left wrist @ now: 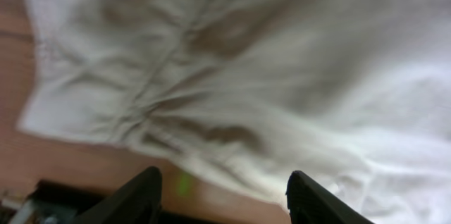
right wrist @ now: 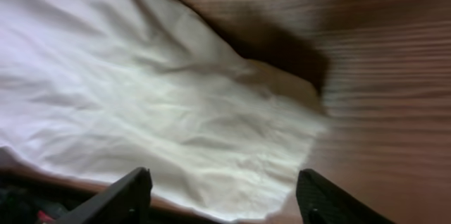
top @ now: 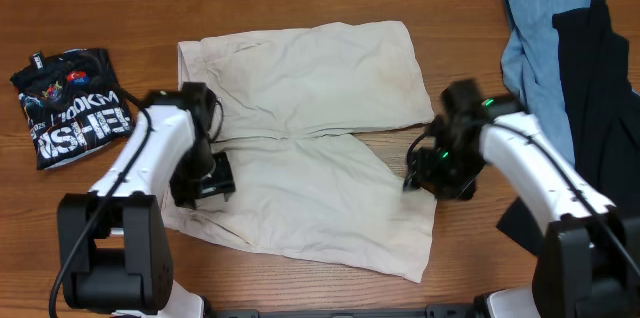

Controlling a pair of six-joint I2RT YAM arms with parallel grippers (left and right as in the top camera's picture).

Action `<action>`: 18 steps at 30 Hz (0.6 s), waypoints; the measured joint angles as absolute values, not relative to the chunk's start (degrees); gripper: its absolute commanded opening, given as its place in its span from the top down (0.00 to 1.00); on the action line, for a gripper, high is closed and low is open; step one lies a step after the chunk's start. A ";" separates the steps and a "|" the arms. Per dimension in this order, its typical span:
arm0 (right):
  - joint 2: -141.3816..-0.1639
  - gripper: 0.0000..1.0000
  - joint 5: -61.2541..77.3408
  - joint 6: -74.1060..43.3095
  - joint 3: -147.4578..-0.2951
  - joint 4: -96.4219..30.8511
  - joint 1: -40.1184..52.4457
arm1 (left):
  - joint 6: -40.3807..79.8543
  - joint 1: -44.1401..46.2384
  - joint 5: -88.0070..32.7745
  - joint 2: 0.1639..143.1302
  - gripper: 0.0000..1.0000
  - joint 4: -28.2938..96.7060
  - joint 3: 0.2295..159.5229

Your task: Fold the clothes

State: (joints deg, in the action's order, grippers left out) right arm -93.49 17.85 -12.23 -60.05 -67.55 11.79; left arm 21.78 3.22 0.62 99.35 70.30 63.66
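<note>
Your left gripper has its jaws spread wide with nothing between them. Your right gripper is the same: jaws apart, no cloth pinched.

On the left, a strip of bare table shows right at the fingertips. Just ahead, the shorts fill the view, creased, with a seam running away from you.

On the right, the shorts lie under and ahead of the jaws. One corner tapers off to the right, and there's wood beyond it.

From above, the shorts lie flat between your two arms, legs pointing right. Further out, a folded black printed shirt sits beyond the left jaws. A light blue garment and a black garment lie past the right jaws.
</note>
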 measured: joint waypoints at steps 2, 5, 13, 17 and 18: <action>-93.49 0.26 17.82 -14.15 -56.12 -63.68 13.56 | 22.46 3.44 0.38 99.33 0.39 67.05 60.60; -93.49 0.25 17.91 -16.03 -52.16 -58.92 14.72 | 23.00 3.36 -0.14 99.33 0.39 62.37 56.53; -93.49 0.21 17.98 -18.09 -49.32 -45.54 14.72 | 23.83 3.36 -0.71 98.54 0.35 52.27 52.99; -93.49 0.21 17.96 -18.31 -49.32 -38.54 14.72 | 24.34 3.36 -0.47 98.00 0.34 45.19 52.97; -93.49 0.21 17.85 -18.37 -49.32 -37.47 14.72 | 24.38 3.36 -0.30 97.97 0.34 43.46 52.97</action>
